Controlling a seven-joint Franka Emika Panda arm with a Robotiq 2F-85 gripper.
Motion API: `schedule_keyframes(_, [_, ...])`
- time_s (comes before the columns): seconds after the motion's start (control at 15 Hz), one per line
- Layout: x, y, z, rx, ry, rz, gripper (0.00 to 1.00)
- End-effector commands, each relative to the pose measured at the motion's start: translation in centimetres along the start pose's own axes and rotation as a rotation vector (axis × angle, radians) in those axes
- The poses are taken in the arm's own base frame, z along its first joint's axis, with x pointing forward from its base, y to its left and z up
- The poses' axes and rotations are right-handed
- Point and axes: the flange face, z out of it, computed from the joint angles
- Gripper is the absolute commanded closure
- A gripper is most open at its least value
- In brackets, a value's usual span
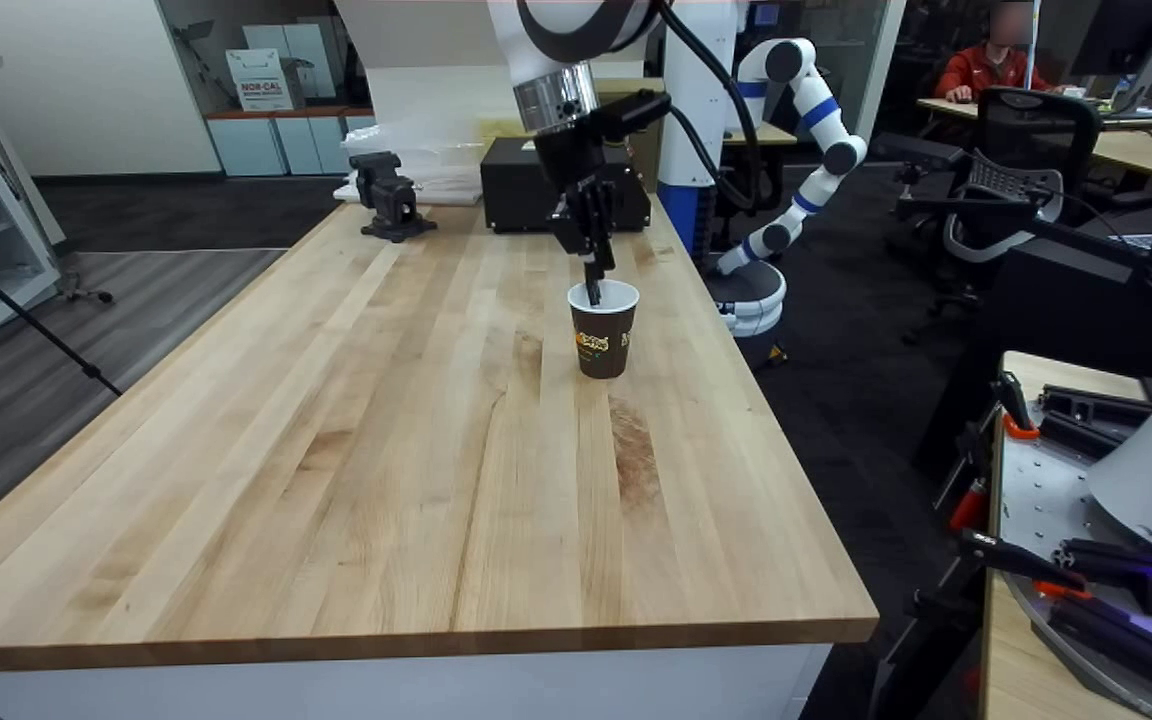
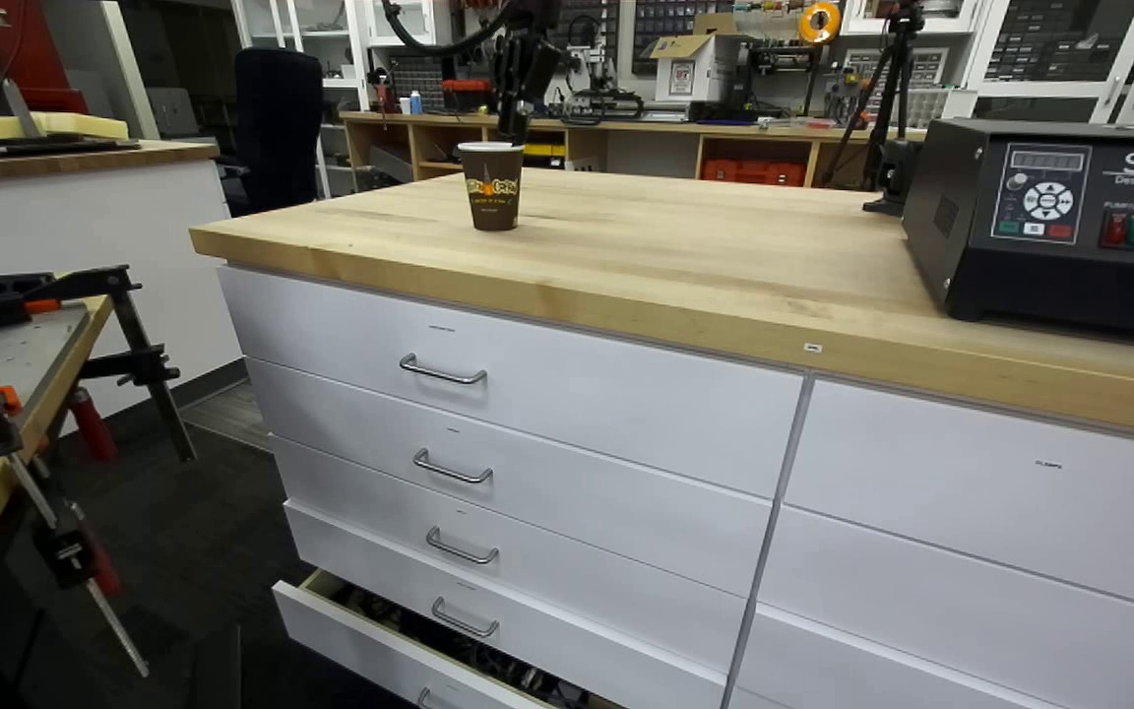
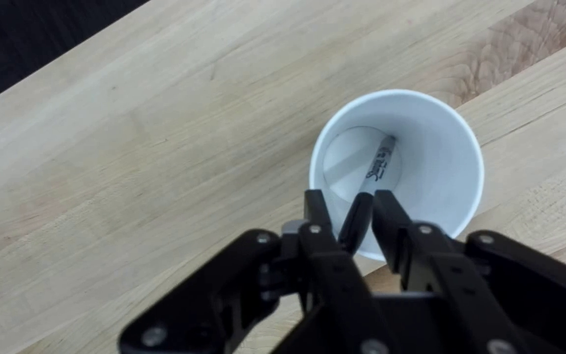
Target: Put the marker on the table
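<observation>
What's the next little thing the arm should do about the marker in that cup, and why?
Probably close the gripper on the marker: in the wrist view its dark cap sits between the parted fingers, its grey body slanting down inside the paper cup. A grip seems needed before lifting it out onto the table.

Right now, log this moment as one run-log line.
Gripper: astride black-capped Sharpie marker, hold unclear | marker: tilted inside brown paper cup | cup: upright on butcher-block table | placement: not yet done
</observation>
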Motion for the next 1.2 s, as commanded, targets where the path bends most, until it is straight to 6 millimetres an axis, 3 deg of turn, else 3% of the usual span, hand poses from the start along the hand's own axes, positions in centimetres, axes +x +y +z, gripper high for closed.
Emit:
schedule_keyframes(0.0, [0.6, -0.3, -0.1, -0.009, 0.001, -0.004, 0.39])
schedule_keyframes(0.2, [1.0, -0.4, -0.2, -0.007, 0.025, 0.001, 0.2])
schedule_keyframes(0.27, [1.0, -0.4, -0.3, -0.008, 0.033, 0.002, 0.63])
schedule_keyframes(0.4, [1.0, -0.4, -0.5, -0.011, 0.042, 0.001, 0.6])
schedule_keyframes(0.8, [1.0, -0.2, -1.0, -0.008, 0.043, -0.004, 0.99])
schedule_keyframes(1.13, [1.0, -0.3, -1.4, -0.01, 0.041, -0.01, 0.98])
